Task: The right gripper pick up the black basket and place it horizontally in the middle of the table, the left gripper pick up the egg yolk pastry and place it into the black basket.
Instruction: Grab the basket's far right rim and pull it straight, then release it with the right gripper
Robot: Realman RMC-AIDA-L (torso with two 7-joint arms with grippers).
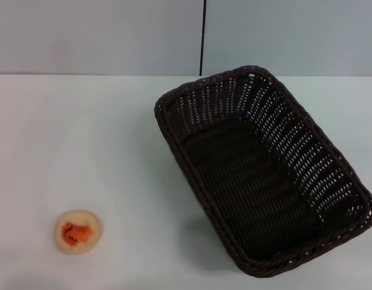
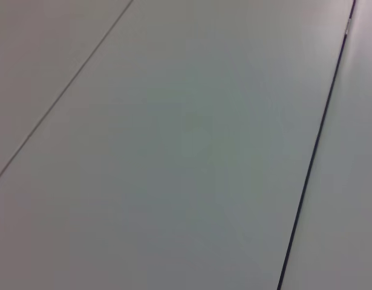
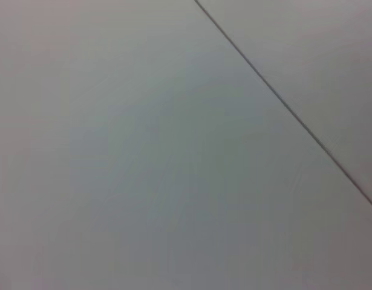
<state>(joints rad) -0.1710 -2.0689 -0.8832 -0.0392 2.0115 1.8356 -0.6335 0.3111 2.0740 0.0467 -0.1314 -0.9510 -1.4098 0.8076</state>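
Observation:
The black basket (image 1: 261, 169), a large dark woven wicker basket, stands empty on the white table (image 1: 83, 139) at the right, turned at a slant with one short end toward the back and the other near the front right edge. The egg yolk pastry (image 1: 78, 231), a small round beige bun with an orange-red mark on top, lies on the table at the front left, well apart from the basket. Neither gripper shows in any view. Both wrist views show only a plain pale surface with thin seam lines.
A pale wall (image 1: 101, 36) with a dark vertical seam (image 1: 203, 36) runs behind the table's far edge. Bare tabletop lies between the pastry and the basket.

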